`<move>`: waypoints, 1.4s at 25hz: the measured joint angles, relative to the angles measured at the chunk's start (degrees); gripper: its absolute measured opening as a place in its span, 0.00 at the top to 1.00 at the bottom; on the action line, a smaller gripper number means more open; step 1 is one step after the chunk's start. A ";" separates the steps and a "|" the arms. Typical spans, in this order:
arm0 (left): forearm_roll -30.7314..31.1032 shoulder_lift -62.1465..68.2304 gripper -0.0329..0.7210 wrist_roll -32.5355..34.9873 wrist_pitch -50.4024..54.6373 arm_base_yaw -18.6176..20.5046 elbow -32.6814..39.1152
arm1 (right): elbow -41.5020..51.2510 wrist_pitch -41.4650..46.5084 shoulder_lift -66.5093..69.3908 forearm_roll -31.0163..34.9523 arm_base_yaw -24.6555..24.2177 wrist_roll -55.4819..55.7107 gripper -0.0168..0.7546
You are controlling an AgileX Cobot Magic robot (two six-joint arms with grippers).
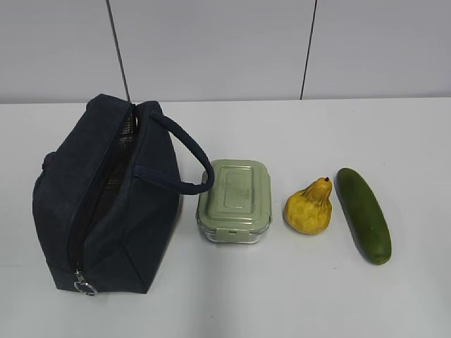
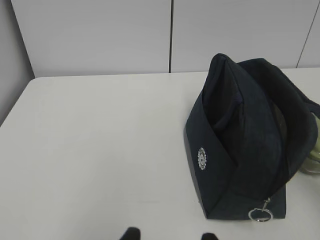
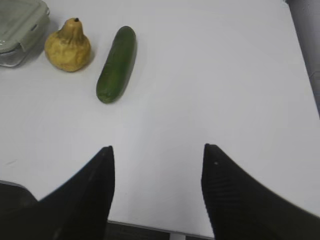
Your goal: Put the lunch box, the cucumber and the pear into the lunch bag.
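Note:
The navy lunch bag (image 1: 106,201) lies on the left of the white table, zipper open, its ring pull (image 1: 85,285) at the near end. It also shows in the left wrist view (image 2: 245,145). The sage-lidded lunch box (image 1: 235,201) sits right of the bag, then the yellow pear (image 1: 309,208), then the dark green cucumber (image 1: 362,213). The right wrist view shows the pear (image 3: 68,46), the cucumber (image 3: 116,63) and a corner of the lunch box (image 3: 17,30). My left gripper (image 2: 170,235) is open and empty, near the table's front, left of the bag. My right gripper (image 3: 157,150) is open and empty, over the table's near edge.
The white table (image 1: 282,296) ends at a grey panelled wall (image 1: 211,49) behind. One padded handle (image 1: 184,158) of the bag arches over toward the lunch box. Neither arm shows in the exterior view.

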 joint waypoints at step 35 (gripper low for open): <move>-7.35 25.71 0.63 0.06 -15.52 0.00 -4.15 | -2.35 -25.07 32.85 4.15 0.00 4.00 0.41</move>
